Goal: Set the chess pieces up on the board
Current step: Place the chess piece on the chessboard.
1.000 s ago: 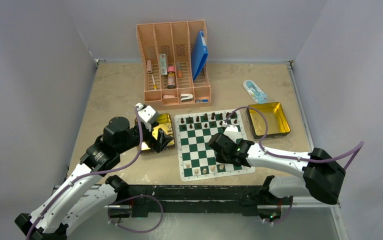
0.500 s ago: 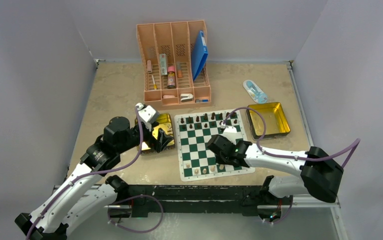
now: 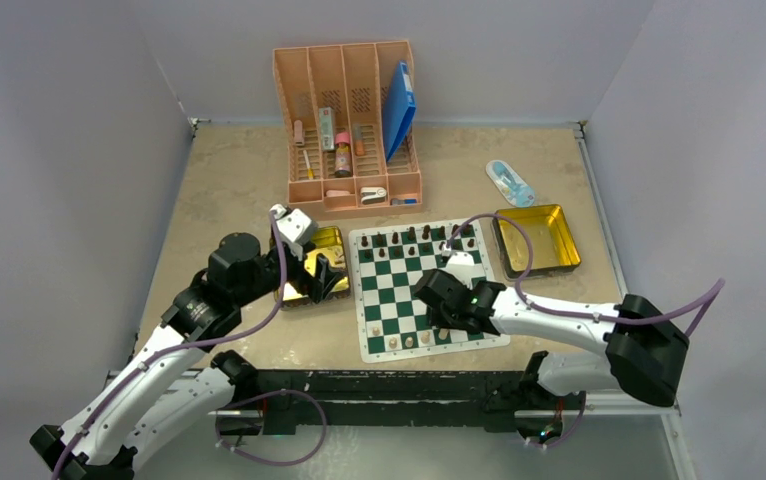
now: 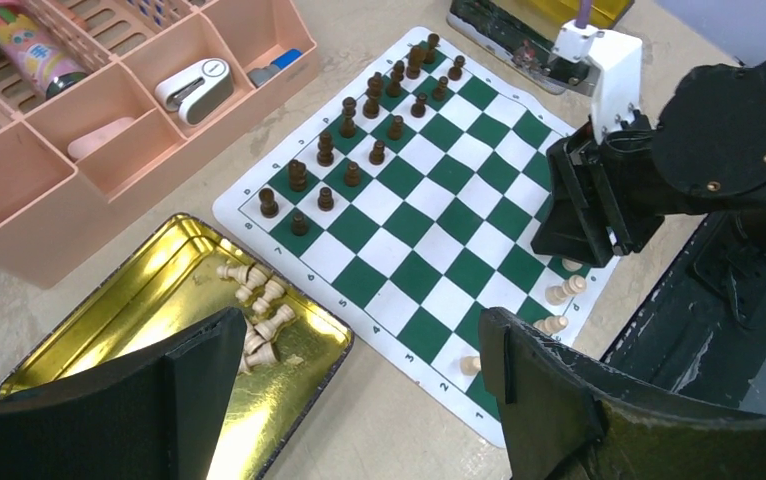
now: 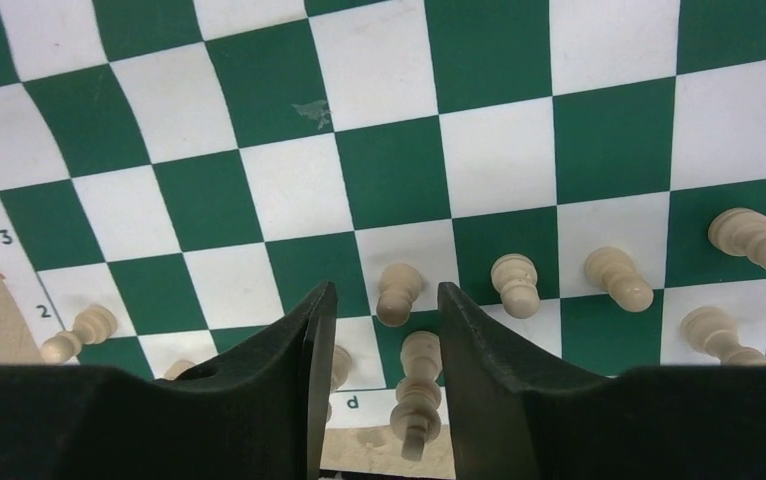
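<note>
Jaws on the right gripper are apart, straddling a tall pale piece that stands at the 6 o'clock edge of the board. There's a gap on one side, so it's not clamped. Meanwhile the left gripper gapes wide over the gold tin at the board's 9 o'clock, with loose pale pieces lying inside, and dark pieces line the 12 o'clock edge.

Top view: black right gripper covers several right-side squares of green-and-white checkered board; small wooden chessmen too small to identify. Right wrist: two pale pieces half hidden behind one finger. Left wrist: shiny gold tin partly masked by black left gripper.
</note>
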You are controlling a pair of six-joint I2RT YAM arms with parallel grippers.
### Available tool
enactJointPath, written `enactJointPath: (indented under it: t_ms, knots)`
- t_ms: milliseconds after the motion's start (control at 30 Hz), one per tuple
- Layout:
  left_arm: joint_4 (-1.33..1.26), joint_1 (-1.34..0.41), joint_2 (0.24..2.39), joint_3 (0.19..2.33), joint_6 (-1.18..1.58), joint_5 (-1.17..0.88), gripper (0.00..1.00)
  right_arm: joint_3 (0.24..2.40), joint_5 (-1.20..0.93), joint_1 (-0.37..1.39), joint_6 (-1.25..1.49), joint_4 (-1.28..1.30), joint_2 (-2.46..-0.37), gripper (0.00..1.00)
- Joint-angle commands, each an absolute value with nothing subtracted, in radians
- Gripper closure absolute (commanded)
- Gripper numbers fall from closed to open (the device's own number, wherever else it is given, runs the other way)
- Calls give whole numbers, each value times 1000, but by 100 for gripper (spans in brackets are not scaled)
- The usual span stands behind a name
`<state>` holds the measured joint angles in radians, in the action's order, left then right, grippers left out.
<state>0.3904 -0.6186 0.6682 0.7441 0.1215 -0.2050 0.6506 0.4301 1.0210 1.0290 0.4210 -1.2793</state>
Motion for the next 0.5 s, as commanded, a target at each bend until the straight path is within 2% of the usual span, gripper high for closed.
enactJointPath:
  t_ms: [0, 267, 467]
  knots:
    - [375, -624, 672, 759, 174, -131, 14, 718, 488, 1026, 1041, 469, -1231, 54]
    - [510, -622, 814, 851, 332, 40, 17, 769, 516, 1025, 1008, 493, -1120, 43]
    - [577, -582, 943, 897, 400, 121, 34, 777, 494, 1025, 916, 403, -942, 39]
